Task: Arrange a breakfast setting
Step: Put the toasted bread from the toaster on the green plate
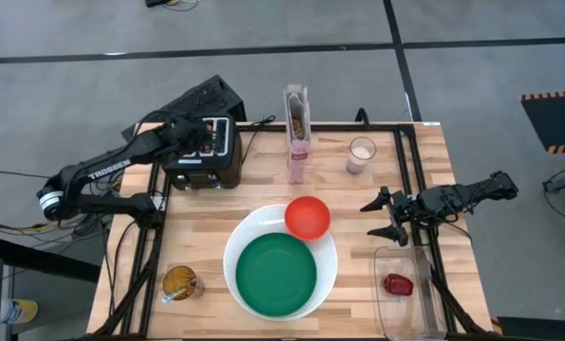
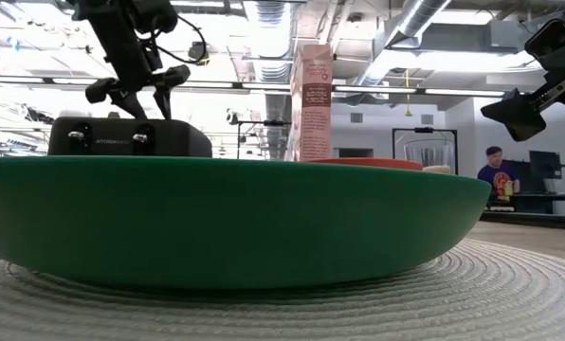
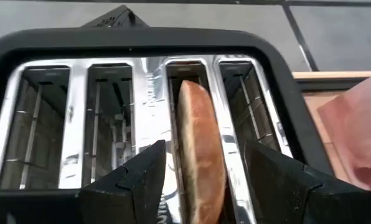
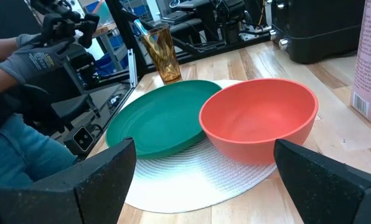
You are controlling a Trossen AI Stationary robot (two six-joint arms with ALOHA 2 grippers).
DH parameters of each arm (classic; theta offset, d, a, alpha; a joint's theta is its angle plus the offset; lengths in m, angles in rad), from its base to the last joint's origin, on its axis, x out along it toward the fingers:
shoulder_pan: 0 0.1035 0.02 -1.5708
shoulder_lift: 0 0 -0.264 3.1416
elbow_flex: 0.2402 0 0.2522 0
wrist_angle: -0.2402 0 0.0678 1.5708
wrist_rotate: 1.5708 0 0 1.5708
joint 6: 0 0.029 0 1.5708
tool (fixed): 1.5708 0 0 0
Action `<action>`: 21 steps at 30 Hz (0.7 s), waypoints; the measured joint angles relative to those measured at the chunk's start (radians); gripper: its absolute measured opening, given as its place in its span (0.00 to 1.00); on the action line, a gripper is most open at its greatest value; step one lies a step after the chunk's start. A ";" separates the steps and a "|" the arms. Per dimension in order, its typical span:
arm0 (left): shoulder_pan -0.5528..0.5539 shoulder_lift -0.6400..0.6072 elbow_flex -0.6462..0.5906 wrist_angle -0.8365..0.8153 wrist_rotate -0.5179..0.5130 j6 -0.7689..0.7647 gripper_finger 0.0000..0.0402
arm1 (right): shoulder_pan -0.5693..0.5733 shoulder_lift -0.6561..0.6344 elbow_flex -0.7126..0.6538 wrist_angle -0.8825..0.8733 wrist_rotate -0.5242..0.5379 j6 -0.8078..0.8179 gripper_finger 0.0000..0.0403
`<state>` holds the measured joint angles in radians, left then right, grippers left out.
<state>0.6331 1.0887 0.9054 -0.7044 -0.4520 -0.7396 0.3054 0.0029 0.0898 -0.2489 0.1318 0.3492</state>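
While the left gripper [image 3: 195, 180] hovers over the toaster [image 1: 203, 152], fingers [image 3: 136, 183] spread astride the bagel [image 3: 200, 146] in its slot, I judge retrieval underway. Next: descend, clamp. Right gripper [image 1: 385, 216] waits, released, beside the bowl [image 1: 307, 217].

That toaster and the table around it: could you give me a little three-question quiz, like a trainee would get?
1. True or false: the left claw is open above the toaster, its fingers either side of the bagel standing in a slot.
2. What does the red bowl rest on? A) green plate B) white placemat edge C) bare table
3. Fill in: the right claw hangs open, holding ____.

Key: 1 true; 2 B; 3 nothing.
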 joint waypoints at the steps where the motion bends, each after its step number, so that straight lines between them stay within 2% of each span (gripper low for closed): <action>1: 0.002 0.009 0.000 0.003 0.000 -0.003 0.51 | 0.000 0.000 0.000 0.000 0.000 0.000 0.99; 14: 0.025 0.076 0.000 0.024 0.010 -0.018 0.50 | 0.000 0.000 0.000 0.000 0.000 0.000 0.99; 21: 0.024 0.089 0.000 0.023 0.004 -0.006 0.39 | 0.000 0.000 0.000 0.000 0.000 0.000 0.99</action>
<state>0.6575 1.1782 0.9054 -0.6813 -0.4480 -0.7452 0.3058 0.0027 0.0898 -0.2489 0.1318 0.3492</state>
